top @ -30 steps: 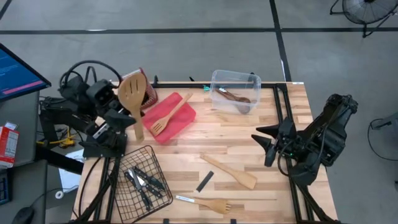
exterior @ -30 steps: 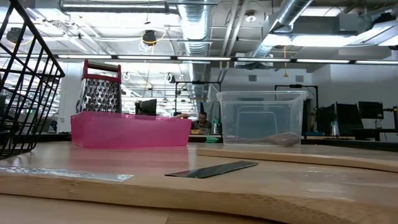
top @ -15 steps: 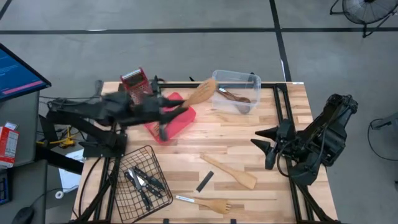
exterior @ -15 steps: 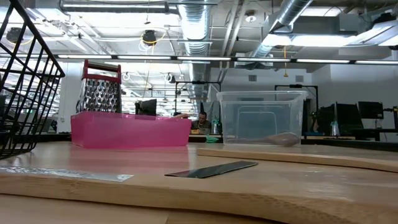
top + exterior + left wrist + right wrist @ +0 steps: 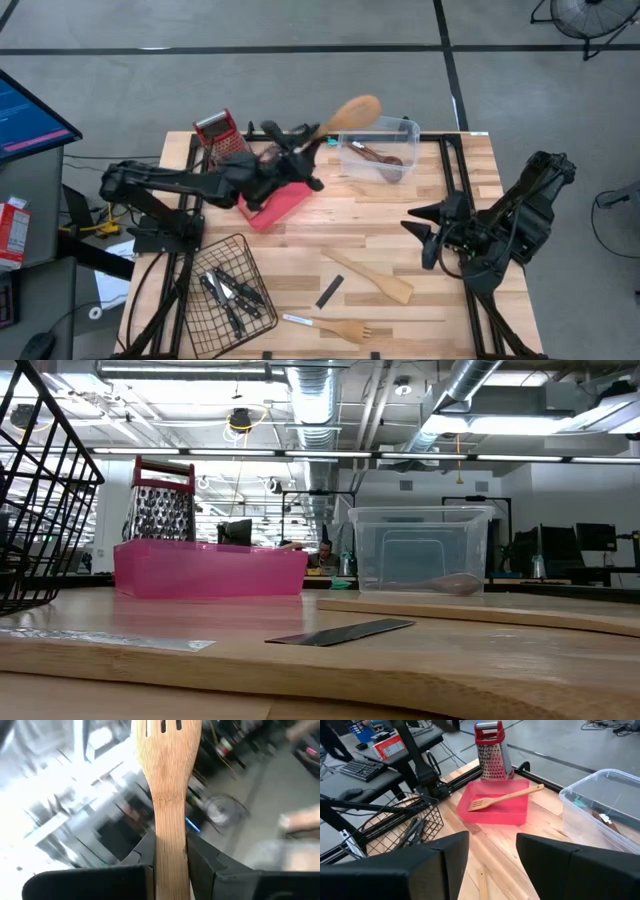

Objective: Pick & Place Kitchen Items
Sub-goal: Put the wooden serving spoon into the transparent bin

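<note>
Wooden utensils, five in all:
- one slotted turner [image 5: 345, 113] clamped in the left tool [image 5: 300, 148]
- one slotted spatula [image 5: 506, 797] in the red tray [image 5: 285, 205]
- one flat spatula [image 5: 370, 277] bare on the worktop [image 5: 400, 215]
- one fork-tipped spatula [image 5: 345, 330] bare on the worktop
- one spoon [image 5: 382, 157] in the clear plastic bin [image 5: 410, 135]

Black-handled knives [image 5: 232, 293]: several in one wire basket [image 5: 205, 325], exact number unclear.

Box grater [image 5: 222, 134]: one.

Right tool [image 5: 428, 232]: one, holding nothing.

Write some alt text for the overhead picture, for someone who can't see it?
Seen from above, the left gripper holds a slotted wooden turner by its handle over the edge of a clear plastic bin, reaching across a red tray. The right gripper waits open at the table's right side, and a wire basket holds black-handled knives.
</note>
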{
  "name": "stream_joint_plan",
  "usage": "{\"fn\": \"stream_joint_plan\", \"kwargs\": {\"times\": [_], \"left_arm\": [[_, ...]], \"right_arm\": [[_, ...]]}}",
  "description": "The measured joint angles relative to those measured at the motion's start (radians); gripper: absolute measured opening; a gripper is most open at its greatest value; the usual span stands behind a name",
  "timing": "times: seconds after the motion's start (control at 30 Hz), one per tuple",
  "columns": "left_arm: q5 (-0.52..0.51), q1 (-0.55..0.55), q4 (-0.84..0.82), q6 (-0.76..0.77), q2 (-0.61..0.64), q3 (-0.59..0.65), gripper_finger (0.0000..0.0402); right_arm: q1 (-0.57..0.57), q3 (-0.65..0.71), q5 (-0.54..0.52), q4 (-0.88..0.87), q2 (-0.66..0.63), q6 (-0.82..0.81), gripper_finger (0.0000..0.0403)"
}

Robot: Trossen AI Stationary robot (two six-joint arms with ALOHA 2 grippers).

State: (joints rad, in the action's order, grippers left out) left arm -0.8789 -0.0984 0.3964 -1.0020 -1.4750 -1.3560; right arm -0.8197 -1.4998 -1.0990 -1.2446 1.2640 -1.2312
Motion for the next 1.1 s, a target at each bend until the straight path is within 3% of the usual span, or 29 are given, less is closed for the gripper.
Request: {"fn": "stream_joint_plan", "kwargs": {"times": [0.13,0.2,0.4,0.6,0.77,0.9,1.1], "left_arm": [[0.11,0.003,0.191,-0.258,0.021,-0.005,0.0048],[0.159,0.001,0.197,-0.322,0.046,-0.022,0.0048],[0.31,-0.03,0.198,-0.379,0.114,-0.047,0.0048],[0.27,-0.054,0.196,-0.375,0.148,-0.044,0.0049],[0.192,-0.052,0.156,-0.207,0.141,-0.038,0.0049],[0.095,-0.04,-0.001,-0.029,0.122,-0.038,0.0049],[0.003,-0.041,-0.221,0.429,0.123,-0.036,0.0049]], "right_arm": [[0.025,0.0,0.001,0.001,0.0,0.0,0.018],[0.039,0.0,0.001,0.003,0.0,0.0,0.0179],[0.083,0.0,0.001,0.004,0.0,0.0,0.0179],[0.126,0.0,0.0,0.007,0.0,0.005,0.0185],[0.194,0.0,0.001,0.123,0.0,0.153,0.0201],[0.285,0.0,0.019,0.348,0.0,0.461,0.0227],[0.433,0.0,0.047,0.757,-0.008,0.896,0.0258]]}}
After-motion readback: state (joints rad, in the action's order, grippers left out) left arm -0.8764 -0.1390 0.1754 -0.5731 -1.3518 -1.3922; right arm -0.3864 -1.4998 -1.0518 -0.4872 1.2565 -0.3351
